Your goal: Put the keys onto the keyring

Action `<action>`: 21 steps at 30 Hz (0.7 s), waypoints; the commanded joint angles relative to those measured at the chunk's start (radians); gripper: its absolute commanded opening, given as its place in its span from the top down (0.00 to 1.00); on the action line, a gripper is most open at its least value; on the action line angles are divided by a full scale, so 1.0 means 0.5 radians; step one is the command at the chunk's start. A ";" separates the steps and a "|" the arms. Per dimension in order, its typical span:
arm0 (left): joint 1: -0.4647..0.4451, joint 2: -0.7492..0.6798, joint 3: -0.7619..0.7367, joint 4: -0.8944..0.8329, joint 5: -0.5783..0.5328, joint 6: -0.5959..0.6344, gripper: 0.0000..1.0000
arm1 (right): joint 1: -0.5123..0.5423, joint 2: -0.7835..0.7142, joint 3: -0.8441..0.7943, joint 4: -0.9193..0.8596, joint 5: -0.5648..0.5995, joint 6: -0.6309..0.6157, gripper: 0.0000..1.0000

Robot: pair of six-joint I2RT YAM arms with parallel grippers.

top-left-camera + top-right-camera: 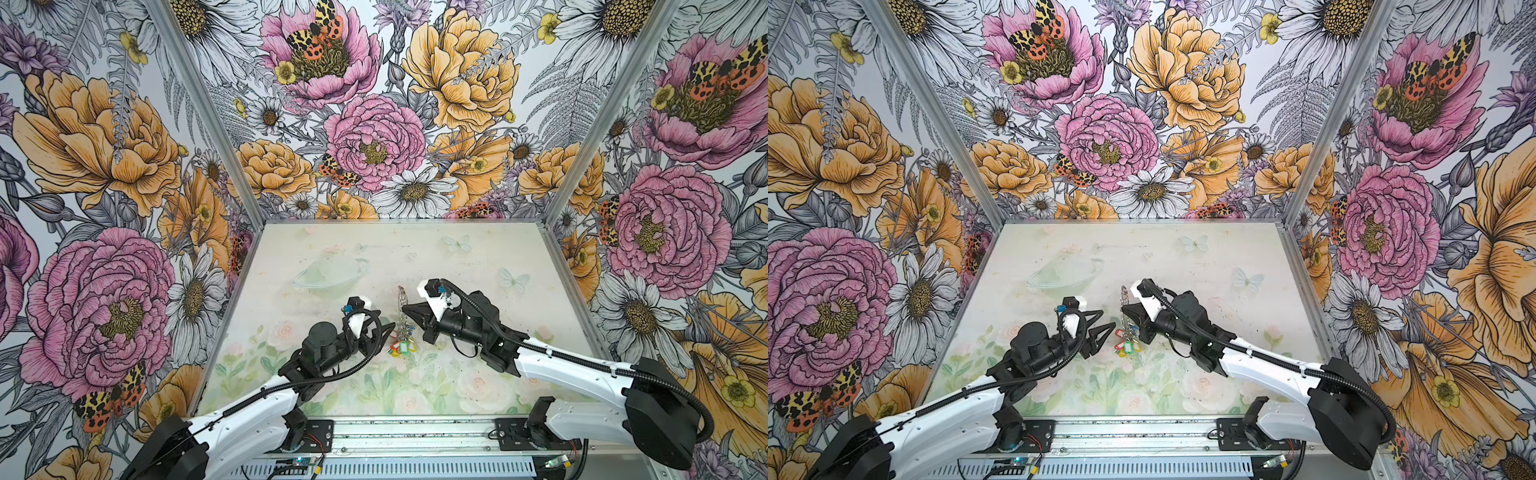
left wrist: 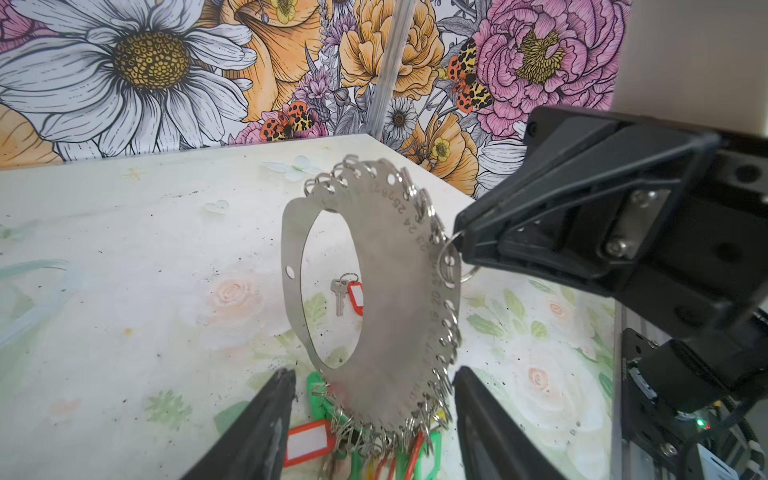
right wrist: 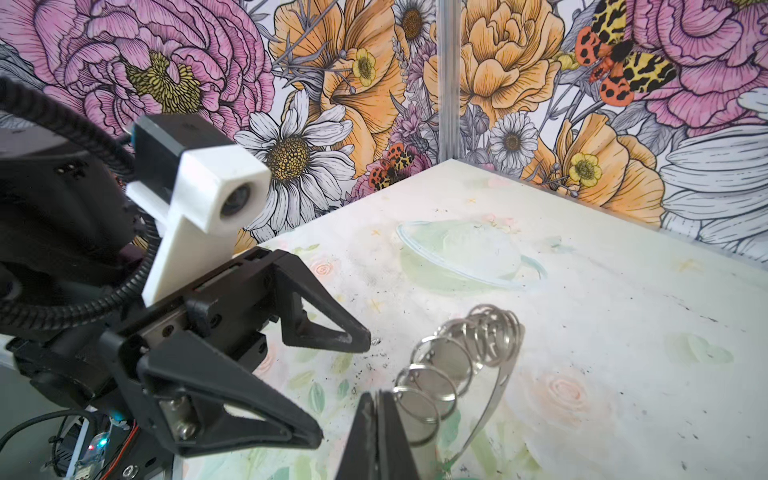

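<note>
The keyring [image 2: 395, 299], a flat grey metal plate with an oval hole and small split rings round its edge, stands upright above the table; both top views show it edge-on [image 1: 402, 305] [image 1: 1124, 301]. My right gripper [image 3: 380, 401] is shut on one split ring at the plate's rim, and its tip [image 2: 459, 243] also shows in the left wrist view. My left gripper [image 2: 374, 415] is open, with its fingers still short of the plate, to its left. The keys [image 2: 347, 293], a small key with a red tag, lie on the table and show through the oval hole. In both top views they are hidden.
Green, red and yellow tags [image 1: 401, 347] [image 1: 1127, 345] hang from the plate's bottom above the floral mat [image 1: 478, 266]. Flowered walls close in the back and both sides. A metal rail [image 1: 415, 432] runs along the front edge.
</note>
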 commanded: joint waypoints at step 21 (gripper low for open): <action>-0.028 0.058 -0.070 0.352 0.533 0.162 0.71 | -0.036 -0.015 -0.208 0.644 -0.435 0.100 1.00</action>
